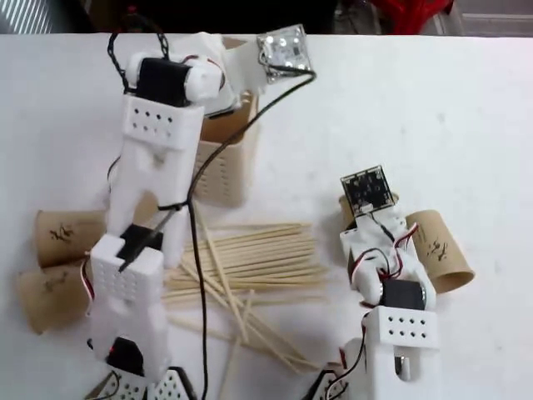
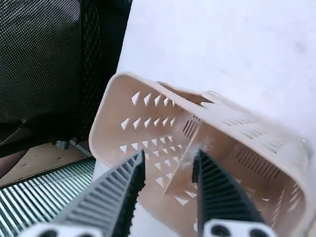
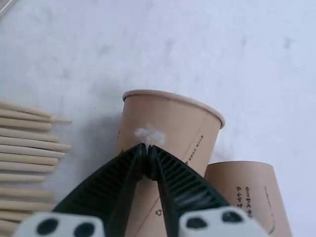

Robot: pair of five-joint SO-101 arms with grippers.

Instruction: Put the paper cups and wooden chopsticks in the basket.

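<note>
At the table's [image 1: 466,125] left side, the first paper cup [image 1: 71,233] and the second paper cup [image 1: 50,296] are lying on their sides, one just behind the other. Their long axes are running left to right and the wider ends seem to be facing the left edge. Both are brown with small dark print.

The basket [image 1: 225,167] is standing upright at the far middle, its open top facing up. It is beige, with rows of small triangular and slotted holes in the walls [image 2: 148,113]. The left gripper [image 2: 168,165] is hovering over that opening with its jaws parted by a clear gap and nothing between them.

The wooden chopsticks [image 1: 250,267] are lying in a loose pile in front of the basket, between the two arms. Most are running left to right in parallel, while several are crossing diagonally toward the near edge. They are pale and thin.

The third paper cup [image 3: 173,118] is lying on its side with its mouth pointing away from the right arm's base. The right gripper [image 3: 147,150] is sitting directly over its side wall with the jaws closed together, gripping nothing visible. The fourth paper cup [image 1: 441,250] is lying diagonally just beside the third, to its right.
</note>
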